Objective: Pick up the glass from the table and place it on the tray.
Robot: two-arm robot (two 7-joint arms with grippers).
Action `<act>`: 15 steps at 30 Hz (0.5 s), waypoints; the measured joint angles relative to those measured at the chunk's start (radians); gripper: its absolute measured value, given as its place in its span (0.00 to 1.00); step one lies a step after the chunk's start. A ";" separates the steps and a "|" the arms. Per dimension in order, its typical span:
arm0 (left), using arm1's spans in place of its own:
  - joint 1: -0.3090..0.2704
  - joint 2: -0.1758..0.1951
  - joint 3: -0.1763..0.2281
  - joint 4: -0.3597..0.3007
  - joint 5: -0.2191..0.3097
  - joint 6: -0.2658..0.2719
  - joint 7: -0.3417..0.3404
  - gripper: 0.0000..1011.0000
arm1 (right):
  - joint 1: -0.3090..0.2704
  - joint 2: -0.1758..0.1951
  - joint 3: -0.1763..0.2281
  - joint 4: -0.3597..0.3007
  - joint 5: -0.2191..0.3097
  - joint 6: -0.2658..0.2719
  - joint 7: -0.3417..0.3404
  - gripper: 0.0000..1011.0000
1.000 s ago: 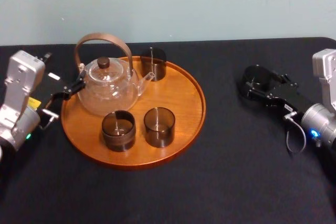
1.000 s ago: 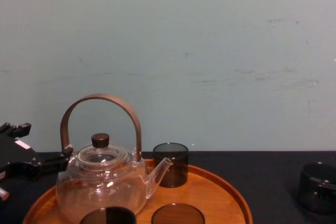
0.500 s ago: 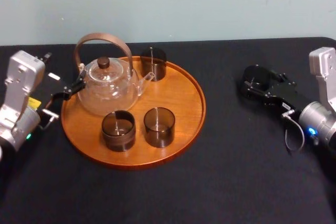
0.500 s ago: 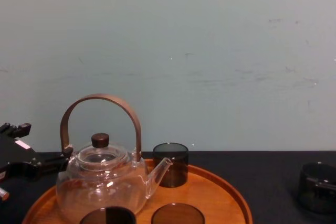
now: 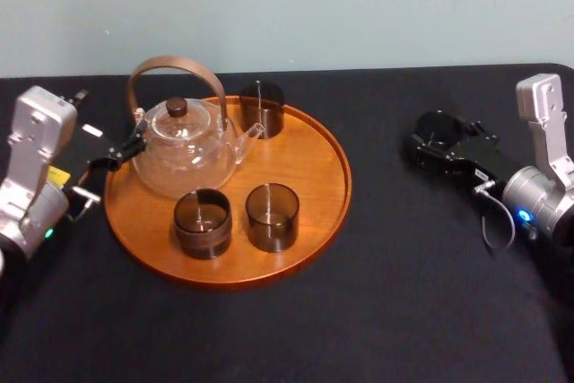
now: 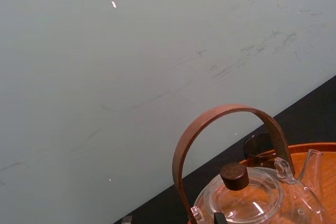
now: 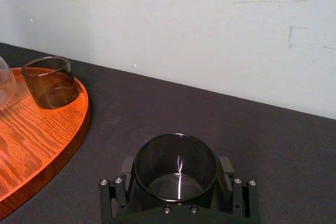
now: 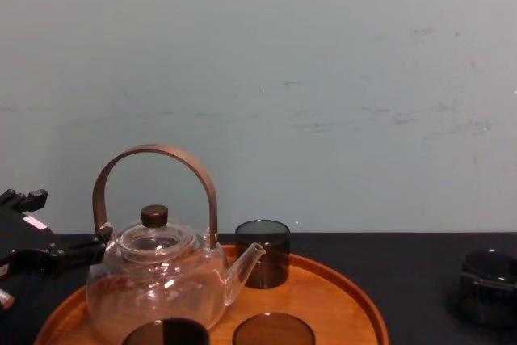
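One glass (image 7: 176, 153) upright between open fingers, right hand (image 7: 177, 174)

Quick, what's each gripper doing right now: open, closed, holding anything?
Left gripper: open, holding nothing; it sits at the tray's left edge.
Right gripper: open around the glass, right of the tray.
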 joint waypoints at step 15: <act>0.000 0.000 0.000 0.000 0.000 0.000 0.000 1.00 | 0.006 -0.003 -0.002 0.008 -0.005 -0.003 -0.001 0.99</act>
